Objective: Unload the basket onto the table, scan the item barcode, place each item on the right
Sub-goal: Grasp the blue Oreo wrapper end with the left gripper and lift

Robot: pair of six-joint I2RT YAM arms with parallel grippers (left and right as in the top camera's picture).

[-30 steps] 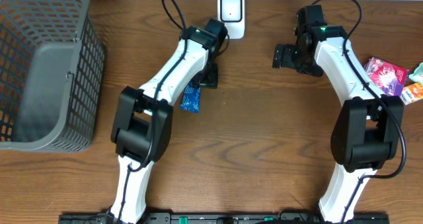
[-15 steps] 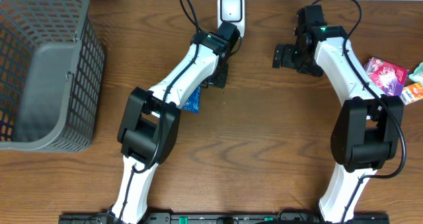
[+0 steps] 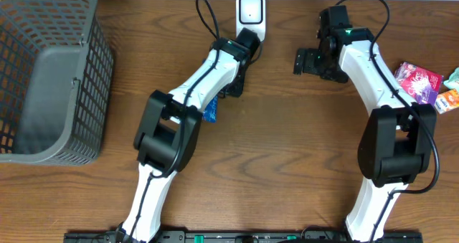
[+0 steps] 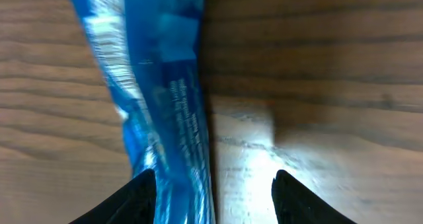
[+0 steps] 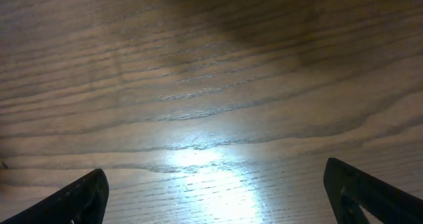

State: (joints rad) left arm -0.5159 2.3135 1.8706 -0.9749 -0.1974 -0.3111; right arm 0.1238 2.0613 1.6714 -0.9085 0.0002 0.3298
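The item is a blue foil packet [image 4: 165, 98] lying on the wooden table. In the overhead view only its lower end [image 3: 210, 113] peeks out from under the left arm. My left gripper [image 4: 213, 197] straddles the packet. Its left finger rests against the foil, and a strip of bare wood separates the packet from the right finger, so the jaws are open. The white barcode scanner [image 3: 251, 15] stands at the back edge, just beyond the left gripper [image 3: 233, 85]. My right gripper [image 3: 305, 61] hangs wide open over bare wood [image 5: 215, 197], holding nothing.
A grey mesh basket [image 3: 43, 71] fills the left side of the table. At the far right edge lie a pink packet [image 3: 418, 80], an orange one [image 3: 448, 99] and a teal one [image 3: 454, 77].
The left arm has swung right and forward over the blue packet, covering more of it, and its jaws have narrowed. The right arm has barely moved.
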